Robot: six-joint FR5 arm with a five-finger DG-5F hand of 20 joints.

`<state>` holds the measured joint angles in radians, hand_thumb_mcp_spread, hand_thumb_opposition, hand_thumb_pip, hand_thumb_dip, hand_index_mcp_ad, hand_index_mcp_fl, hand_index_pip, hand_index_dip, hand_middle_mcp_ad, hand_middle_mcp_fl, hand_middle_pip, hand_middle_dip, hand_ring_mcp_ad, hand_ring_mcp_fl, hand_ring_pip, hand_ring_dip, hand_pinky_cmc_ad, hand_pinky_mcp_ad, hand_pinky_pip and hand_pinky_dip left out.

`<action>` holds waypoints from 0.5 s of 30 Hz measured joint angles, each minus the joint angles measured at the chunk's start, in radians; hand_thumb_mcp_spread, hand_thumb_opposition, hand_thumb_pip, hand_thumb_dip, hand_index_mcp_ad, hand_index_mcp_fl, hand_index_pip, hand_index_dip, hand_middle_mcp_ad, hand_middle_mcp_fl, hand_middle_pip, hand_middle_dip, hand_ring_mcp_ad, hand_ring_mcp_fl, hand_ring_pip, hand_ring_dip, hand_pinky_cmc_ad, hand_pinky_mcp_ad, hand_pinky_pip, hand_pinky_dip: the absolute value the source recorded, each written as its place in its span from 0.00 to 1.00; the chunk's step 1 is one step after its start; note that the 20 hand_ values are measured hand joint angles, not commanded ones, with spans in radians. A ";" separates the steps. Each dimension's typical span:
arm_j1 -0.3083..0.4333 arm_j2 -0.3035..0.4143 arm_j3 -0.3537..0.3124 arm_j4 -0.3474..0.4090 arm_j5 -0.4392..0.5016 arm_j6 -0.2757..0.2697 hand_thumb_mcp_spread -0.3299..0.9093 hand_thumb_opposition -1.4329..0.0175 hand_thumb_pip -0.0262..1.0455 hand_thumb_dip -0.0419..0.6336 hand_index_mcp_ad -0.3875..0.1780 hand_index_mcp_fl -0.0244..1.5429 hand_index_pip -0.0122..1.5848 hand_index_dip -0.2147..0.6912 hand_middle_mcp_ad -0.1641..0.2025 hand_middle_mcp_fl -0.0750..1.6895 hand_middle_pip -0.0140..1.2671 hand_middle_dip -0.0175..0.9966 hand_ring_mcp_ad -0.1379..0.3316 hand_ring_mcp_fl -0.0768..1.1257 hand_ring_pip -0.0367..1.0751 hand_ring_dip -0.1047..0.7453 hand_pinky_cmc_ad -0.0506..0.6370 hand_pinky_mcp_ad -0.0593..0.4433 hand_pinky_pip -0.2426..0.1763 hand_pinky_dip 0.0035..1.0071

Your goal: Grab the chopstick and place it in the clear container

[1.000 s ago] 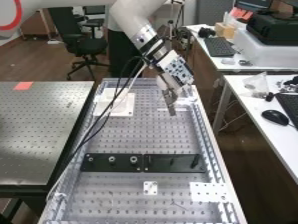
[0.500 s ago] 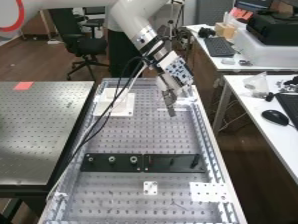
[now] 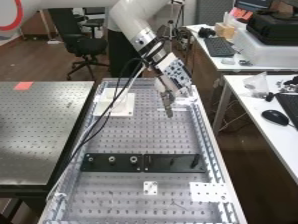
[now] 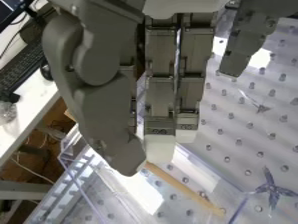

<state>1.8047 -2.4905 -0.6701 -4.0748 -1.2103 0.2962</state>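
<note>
hand (image 3: 167, 101) pinching a wooden chopstick (image 4: 179, 184), clear star-marked container (image 4: 271, 189), perforated metal bench (image 4: 249, 112)

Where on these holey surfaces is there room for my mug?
Likely the bare holey floor between the white base and black strip, or the table beside, below the orange sheet. The far end is crowded: robot hand, clear container, cables.

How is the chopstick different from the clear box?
The chopstick is a thin stick; the clear container is wide, with walls. The chopstick is tan, but the container is see-through. The hand pinches the chopstick, while the container sits on the bench.
</note>
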 joint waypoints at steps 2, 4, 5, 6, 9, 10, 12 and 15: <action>0.000 0.002 -0.003 0.002 -0.002 0.000 0.79 0.26 0.52 0.46 0.47 0.56 0.66 0.39 0.54 0.71 0.49 0.73 0.35 0.82 0.11 0.73 0.55 0.70 0.56 0.25; 0.000 0.003 -0.006 0.002 -0.004 -0.001 0.79 0.26 0.52 0.46 0.47 0.56 0.66 0.39 0.55 0.71 0.49 0.73 0.36 0.82 0.11 0.73 0.56 0.70 0.55 0.27; 0.000 0.004 -0.008 0.003 -0.006 0.000 0.79 0.25 0.52 0.46 0.47 0.56 0.66 0.39 0.54 0.71 0.49 0.73 0.36 0.81 0.11 0.74 0.55 0.70 0.55 0.27; 0.000 0.005 -0.009 0.004 -0.006 0.001 0.77 0.25 0.52 0.46 0.47 0.56 0.66 0.39 0.55 0.71 0.49 0.73 0.35 0.81 0.11 0.74 0.55 0.70 0.55 0.29; 0.000 0.007 -0.013 0.007 -0.006 0.001 0.76 0.25 0.52 0.46 0.46 0.56 0.67 0.39 0.54 0.69 0.53 0.73 0.36 0.78 0.12 0.74 0.58 0.71 0.53 0.32; 0.001 0.007 -0.014 0.007 -0.006 0.000 0.76 0.25 0.52 0.46 0.47 0.56 0.67 0.39 0.54 0.69 0.53 0.73 0.35 0.77 0.13 0.73 0.58 0.70 0.51 0.33; 0.001 0.009 -0.015 0.008 -0.007 0.000 0.75 0.24 0.53 0.46 0.46 0.56 0.67 0.39 0.55 0.65 0.52 0.73 0.35 0.73 0.12 0.72 0.58 0.71 0.51 0.35; 0.002 0.011 -0.019 0.011 -0.011 0.000 0.73 0.23 0.55 0.46 0.47 0.53 0.71 0.39 0.55 0.61 0.49 0.73 0.36 0.69 0.15 0.72 0.58 0.71 0.51 0.36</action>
<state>1.8063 -2.4797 -0.6889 -4.0638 -1.2216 0.2967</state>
